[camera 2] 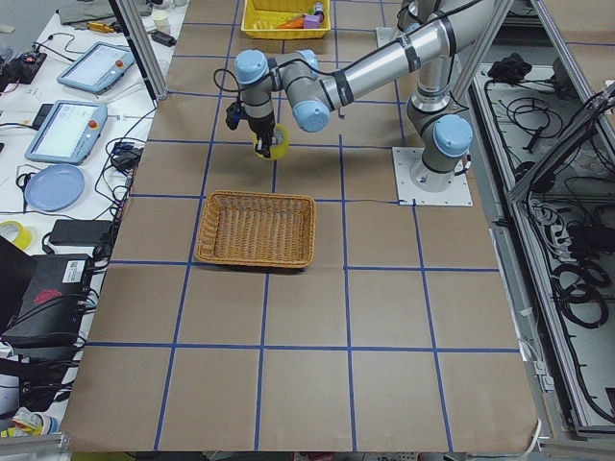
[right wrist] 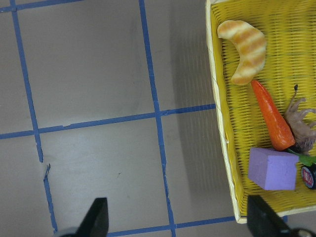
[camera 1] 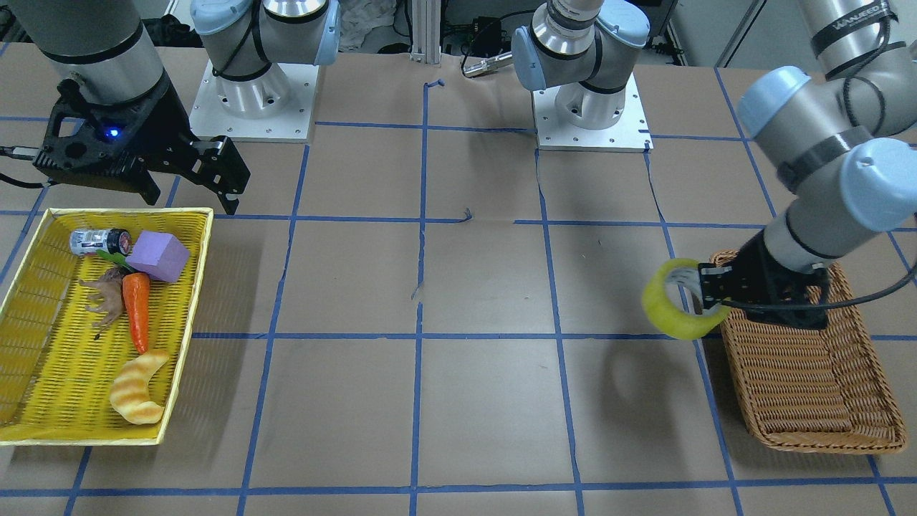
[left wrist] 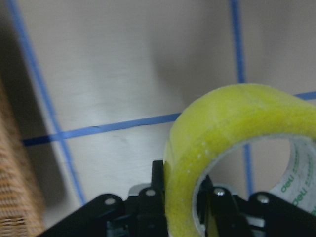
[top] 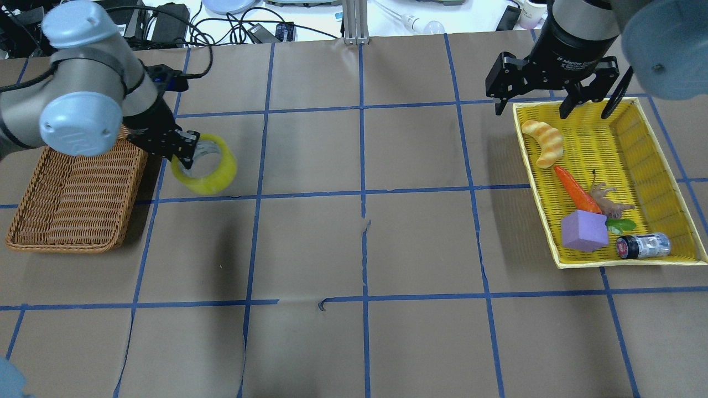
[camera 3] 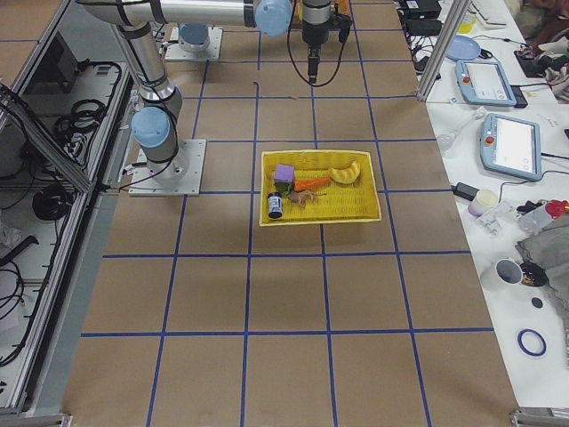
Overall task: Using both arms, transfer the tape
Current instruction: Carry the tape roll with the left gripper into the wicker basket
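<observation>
The tape is a yellow translucent roll with a grey-white core. My left gripper is shut on its wall, one finger inside the core. It holds the roll above the table, just beside the wicker basket. The roll also shows in the front view, the left side view and the left wrist view. My right gripper is open and empty, hovering over the far edge of the yellow tray. In the right wrist view its fingertips stand wide apart.
The yellow tray holds a striped croissant toy, a carrot, a purple block, a small jar and a brown animal figure. The wicker basket holds nothing. Blue tape lines grid the brown table.
</observation>
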Controlling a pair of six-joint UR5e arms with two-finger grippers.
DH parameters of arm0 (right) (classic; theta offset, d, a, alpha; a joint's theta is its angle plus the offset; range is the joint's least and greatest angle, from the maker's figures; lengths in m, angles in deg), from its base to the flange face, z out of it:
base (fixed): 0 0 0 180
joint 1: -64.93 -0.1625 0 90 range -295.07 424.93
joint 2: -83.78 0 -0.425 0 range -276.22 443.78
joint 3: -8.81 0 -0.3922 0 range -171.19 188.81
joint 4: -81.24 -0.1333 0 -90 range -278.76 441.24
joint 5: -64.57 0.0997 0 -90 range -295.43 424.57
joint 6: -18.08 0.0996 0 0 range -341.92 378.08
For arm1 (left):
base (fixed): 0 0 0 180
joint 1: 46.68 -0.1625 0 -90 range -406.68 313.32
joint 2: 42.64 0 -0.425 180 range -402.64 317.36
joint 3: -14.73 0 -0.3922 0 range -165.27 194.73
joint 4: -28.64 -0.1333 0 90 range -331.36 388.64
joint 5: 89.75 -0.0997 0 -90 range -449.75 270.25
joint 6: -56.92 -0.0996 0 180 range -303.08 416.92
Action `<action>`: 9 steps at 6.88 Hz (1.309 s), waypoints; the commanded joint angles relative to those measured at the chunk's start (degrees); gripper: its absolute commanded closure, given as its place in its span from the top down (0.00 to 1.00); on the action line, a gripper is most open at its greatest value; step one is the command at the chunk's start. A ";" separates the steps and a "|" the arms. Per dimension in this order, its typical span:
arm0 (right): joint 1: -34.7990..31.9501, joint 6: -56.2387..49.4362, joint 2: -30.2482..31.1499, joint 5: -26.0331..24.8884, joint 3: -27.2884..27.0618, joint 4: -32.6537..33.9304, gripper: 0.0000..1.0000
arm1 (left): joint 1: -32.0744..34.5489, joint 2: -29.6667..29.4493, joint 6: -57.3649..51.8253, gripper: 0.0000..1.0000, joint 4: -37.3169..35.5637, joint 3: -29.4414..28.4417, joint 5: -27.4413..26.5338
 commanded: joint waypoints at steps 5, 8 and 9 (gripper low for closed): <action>-0.02 -0.10 0.00 0.44 0.00 0.94 1.00 | -12.07 -8.44 -17.58 0.00 -14.85 0.31 -0.04; -0.02 -0.10 0.09 0.53 0.00 0.94 1.00 | -15.69 -10.47 -20.97 0.00 -15.99 0.40 0.31; -0.02 -0.10 0.09 0.35 0.00 0.94 1.00 | -15.69 -10.99 -20.97 0.01 -16.08 0.31 0.40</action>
